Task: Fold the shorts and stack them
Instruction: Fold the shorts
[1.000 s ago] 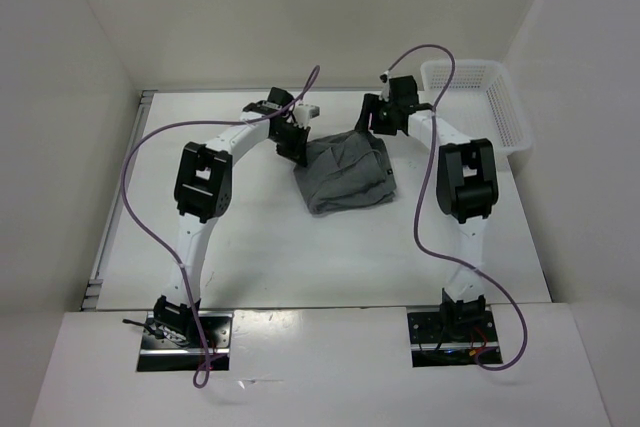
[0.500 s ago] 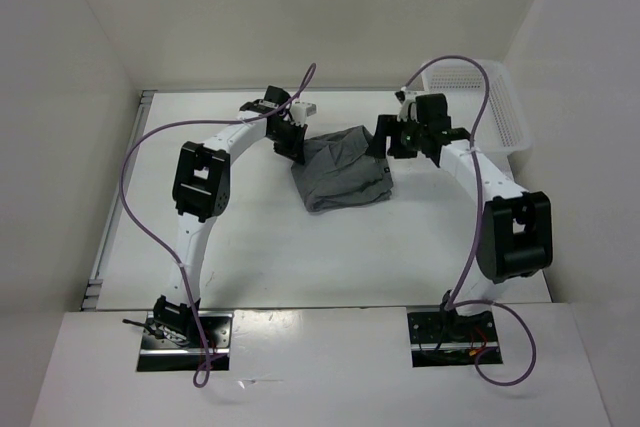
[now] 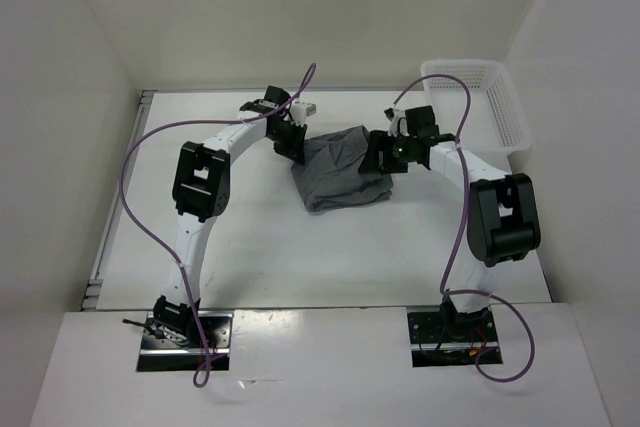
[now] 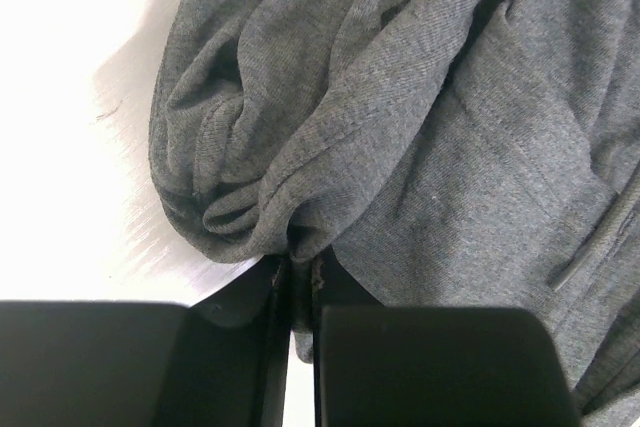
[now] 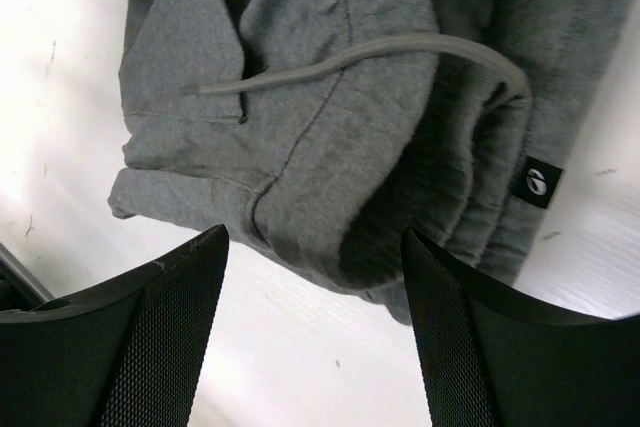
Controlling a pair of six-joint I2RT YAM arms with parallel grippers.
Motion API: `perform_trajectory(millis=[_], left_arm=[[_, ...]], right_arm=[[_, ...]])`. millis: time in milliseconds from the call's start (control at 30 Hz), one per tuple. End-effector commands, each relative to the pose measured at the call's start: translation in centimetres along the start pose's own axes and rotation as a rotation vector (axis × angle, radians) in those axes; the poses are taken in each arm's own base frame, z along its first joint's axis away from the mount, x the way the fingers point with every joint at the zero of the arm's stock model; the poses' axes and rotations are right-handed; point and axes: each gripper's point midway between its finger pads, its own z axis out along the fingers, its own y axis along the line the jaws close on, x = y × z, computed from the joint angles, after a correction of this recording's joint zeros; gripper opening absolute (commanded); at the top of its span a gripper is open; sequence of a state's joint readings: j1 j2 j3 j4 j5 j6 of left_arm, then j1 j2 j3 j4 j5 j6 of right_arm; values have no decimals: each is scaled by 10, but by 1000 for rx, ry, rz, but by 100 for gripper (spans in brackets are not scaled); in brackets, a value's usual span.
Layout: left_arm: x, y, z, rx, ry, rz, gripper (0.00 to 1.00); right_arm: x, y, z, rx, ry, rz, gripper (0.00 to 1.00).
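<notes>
The grey shorts (image 3: pixel 343 169) lie in a rumpled, half-folded bundle near the table's (image 3: pixel 250 247) far edge, midway across; folding looks unfinished and stacking undone. The left gripper (image 4: pixel 300 292) pinches a fold at their edge, while the right gripper (image 5: pixel 315 247) hovers spread above the drawstring (image 5: pixel 350 57).

Plain medium-grey soft fabric shorts (image 3: pixel 342 169), small black tag (image 5: pixel 538 183) with a white mark; white mesh plastic basket (image 3: pixel 508 119).

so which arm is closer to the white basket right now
Right. The right arm is at the right edge of the shorts, the side toward the basket. The left arm is at their left edge, with the shorts between it and the basket.
</notes>
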State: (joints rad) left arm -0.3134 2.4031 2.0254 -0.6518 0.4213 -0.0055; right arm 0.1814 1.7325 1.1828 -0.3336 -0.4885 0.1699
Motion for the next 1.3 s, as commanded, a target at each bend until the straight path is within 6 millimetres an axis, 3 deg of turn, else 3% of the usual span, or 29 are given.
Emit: perform_trajectory(millis=[0,200,267,300,333,367,400,533,567,633,667,767,967,1033,1067,1100,1133,1167,1267], left_arm=[[-27,-6,-25,-8,-77,37,13],[-22,-5,-22,-7,-60,29,14],[-22,-5,-22,-7,-60,29,14],[-22,-5,-22,-7,-60,29,14],[-22,-5,-22,-7,-60,29,13],[-22,-2,-22,-24,-59,28,9],[-22,0,-22,-36,-58,28,7],[-22,9,-22,-87,-55,26,0],[-22,9,-22,-87,-55,26,0],[-22,7,-22,-72,-56,27,0],[-22,6,-22,-71,-56,27,0],[-20,6,-22,-71,-48,23,0],[-20,8,-23,-80,-47,23,0],[-17,11,-19,-90,-38,19,0],[-17,11,-19,-90,-38,19,0],[-18,10,-21,-90,-38,19,0],[-18,10,-21,-90,-38,19,0],[-18,10,-21,-90,-38,19,2],[-18,6,-20,-64,-40,19,11]], right_arm=[[-17,22,7,-85,-39,-45,75],[-14,17,21,-76,-19,-40,75],[-18,9,24,-37,-29,-51,55],[-19,7,24,-24,-33,-51,38],[-20,5,22,-11,-27,-68,7],[-21,4,20,-9,-22,-138,0],[-22,10,13,-40,-17,-207,0],[4,23,-29,-104,52,-525,0],[28,16,-30,-107,87,-531,0],[53,17,-30,-105,125,-573,0],[77,19,-23,-119,175,-579,0],[106,13,-14,-116,249,-462,0],[103,7,-6,-98,241,-336,0],[97,-5,-6,-66,232,-303,1],[97,-14,-6,-31,235,-281,6],[94,-16,-7,-17,236,-282,19],[98,-23,-9,0,263,-274,62],[93,-23,-12,-8,267,-328,71],[74,-20,-32,-35,279,-352,81]])
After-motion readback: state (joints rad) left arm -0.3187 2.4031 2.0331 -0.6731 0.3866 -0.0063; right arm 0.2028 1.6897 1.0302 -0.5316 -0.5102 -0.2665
